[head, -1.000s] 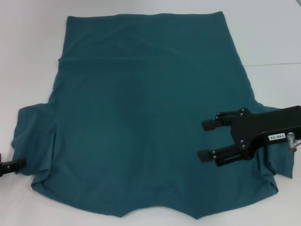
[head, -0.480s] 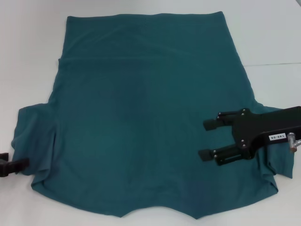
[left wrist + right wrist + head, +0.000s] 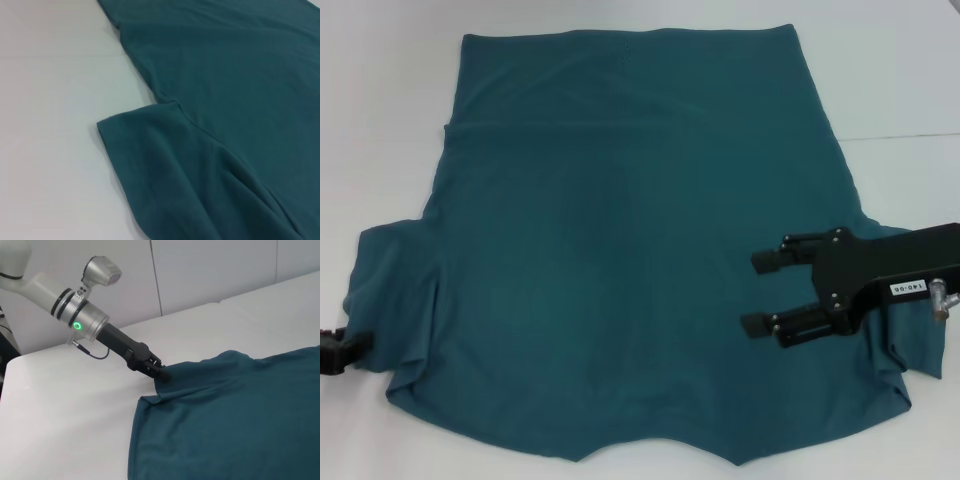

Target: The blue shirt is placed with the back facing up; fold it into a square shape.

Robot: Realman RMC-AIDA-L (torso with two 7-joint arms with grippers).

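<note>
Shirt: you see the blue shirt [image 3: 630, 260] spread flat on the white table [image 3: 380, 120].
Left gripper [image 3: 360, 345]: at the 9 o'clock sleeve edge; grip cannot be told.
Right gripper [image 3: 765, 293]: jaws spread, empty, over the 3 o'clock sleeve.

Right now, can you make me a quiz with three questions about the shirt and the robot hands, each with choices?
1. Where is the right gripper?
A. Above the shirt's right side
B. Off the table
C. Beside the far hem

2. What colour is the shirt?
A. Red
B. Dark teal-blue
C. Yellow

3. How are the right gripper's fingers?
A. Shut on cloth
B. Spread apart, holding nothing
C. Hidden

Answers:
1 A: the head view shows it over the cloth near the right sleeve.
2 B: every view shows plain teal-blue cloth on the white table.
3 B: cloth shows between its two fingers.

The left gripper touches the left sleeve's edge.
</note>
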